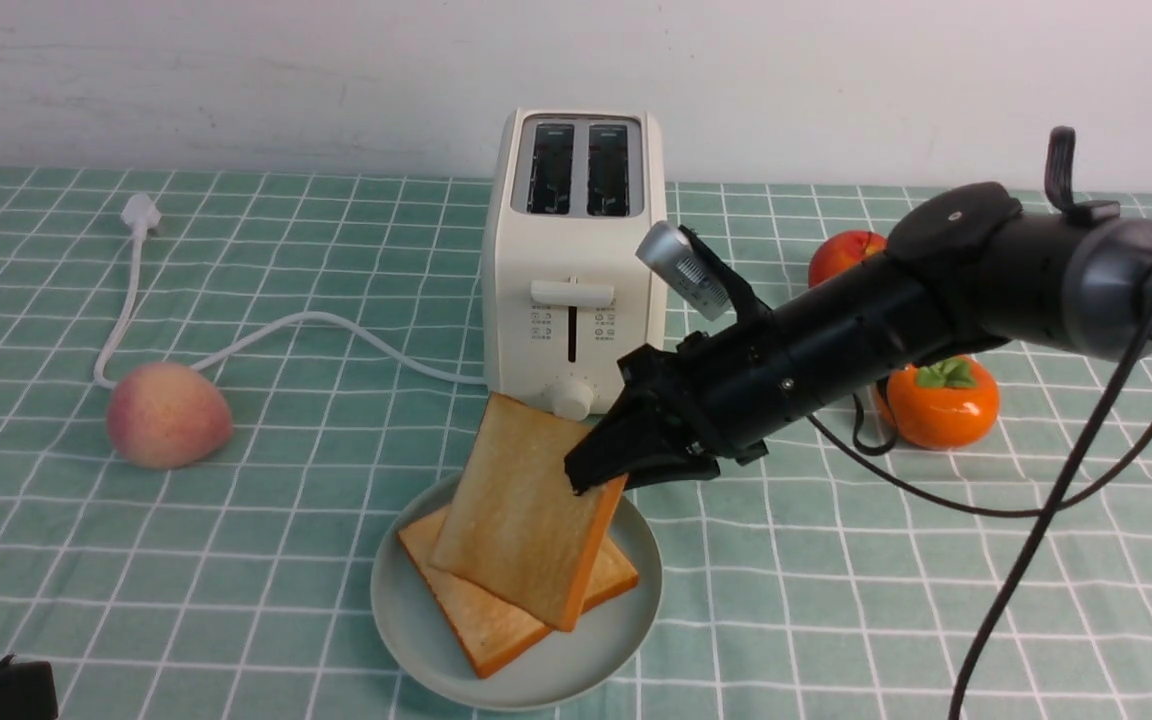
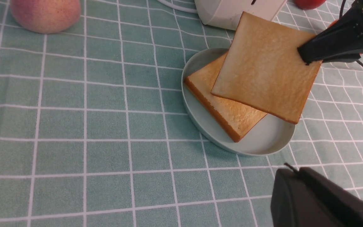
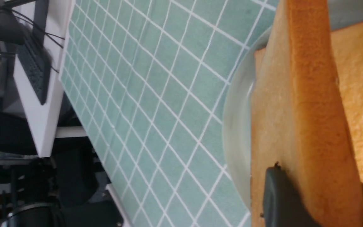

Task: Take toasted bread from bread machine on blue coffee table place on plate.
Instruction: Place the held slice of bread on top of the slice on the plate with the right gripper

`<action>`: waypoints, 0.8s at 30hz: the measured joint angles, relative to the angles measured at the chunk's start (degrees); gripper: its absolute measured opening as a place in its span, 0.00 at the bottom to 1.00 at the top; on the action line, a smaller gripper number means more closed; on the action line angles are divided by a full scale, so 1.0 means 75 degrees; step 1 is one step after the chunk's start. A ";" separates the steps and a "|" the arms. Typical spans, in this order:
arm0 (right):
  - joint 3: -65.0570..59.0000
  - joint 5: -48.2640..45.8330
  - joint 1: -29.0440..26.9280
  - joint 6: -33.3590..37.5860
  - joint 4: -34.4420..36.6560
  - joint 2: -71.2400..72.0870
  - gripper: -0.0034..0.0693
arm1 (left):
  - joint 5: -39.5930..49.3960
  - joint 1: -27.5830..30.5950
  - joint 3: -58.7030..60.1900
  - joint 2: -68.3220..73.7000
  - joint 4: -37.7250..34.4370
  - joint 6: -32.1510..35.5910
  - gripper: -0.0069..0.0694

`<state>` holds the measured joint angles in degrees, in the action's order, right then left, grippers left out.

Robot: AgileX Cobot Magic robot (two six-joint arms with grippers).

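Lowering toast onto toast was judged the step in hand, near the end of the task. The right gripper pinched the upper slice between its fingers near one edge, holding it tilted over the lower slice, which lay on the plate near the middle of the near edge of the table. The fingers of the left gripper were pressed together, with nothing between them. The toaster stood toward the far edge, both slots empty. Sources of likely failure: the upper slice was turned against the lower one and held by one side only, so a sudden release could have let it drop askew or slide toward the rim. Its far corner reached past the plate toward the toaster, where a sideways swing might have knocked the knob. Fingers that opened too little could have dragged the slice along on withdrawal; too firm a squeeze could have dented the bread.
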<state>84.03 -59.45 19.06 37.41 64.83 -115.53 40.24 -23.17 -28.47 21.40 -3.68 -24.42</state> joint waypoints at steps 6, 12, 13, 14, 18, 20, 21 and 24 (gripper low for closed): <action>0.0000 -0.0033 -0.0229 0.0000 -0.0571 0.0000 0.73 | 0.0009 0.0000 0.0000 0.0000 0.0000 0.0000 0.07; 0.0209 -0.0375 -0.0791 -0.0079 -0.1054 0.0246 0.81 | 0.0041 0.0000 0.0000 0.0000 0.0000 0.0000 0.07; 0.0315 -0.0446 -0.0919 -0.0195 -0.1306 0.0373 0.78 | 0.0055 0.0000 0.0000 0.0000 0.0000 0.0000 0.07; 0.0435 -0.0495 -0.1042 -0.0388 -0.1589 0.0523 0.73 | 0.0055 0.0000 0.0000 0.0000 0.0000 0.0000 0.07; 0.0846 -0.0777 -0.1412 -0.1364 -0.2641 0.1221 0.48 | 0.0058 0.0000 0.0000 0.0000 0.0007 0.0000 0.07; 0.1038 -0.0958 -0.1631 -0.1834 -0.3227 0.1808 0.32 | 0.0058 0.0000 0.0000 0.0000 0.0039 0.0000 0.07; 0.1122 -0.1098 -0.1770 -0.2211 -0.3637 0.2294 0.15 | 0.0058 0.0000 0.0000 0.0000 0.0049 0.0000 0.07; 0.1197 -0.1201 -0.1998 -0.2760 -0.4457 0.3488 0.03 | 0.0058 0.0000 0.0000 0.0000 0.0087 0.0000 0.07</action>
<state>93.00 -68.45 4.08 16.71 31.40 -89.37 40.67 -23.17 -28.47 21.40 -3.03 -24.42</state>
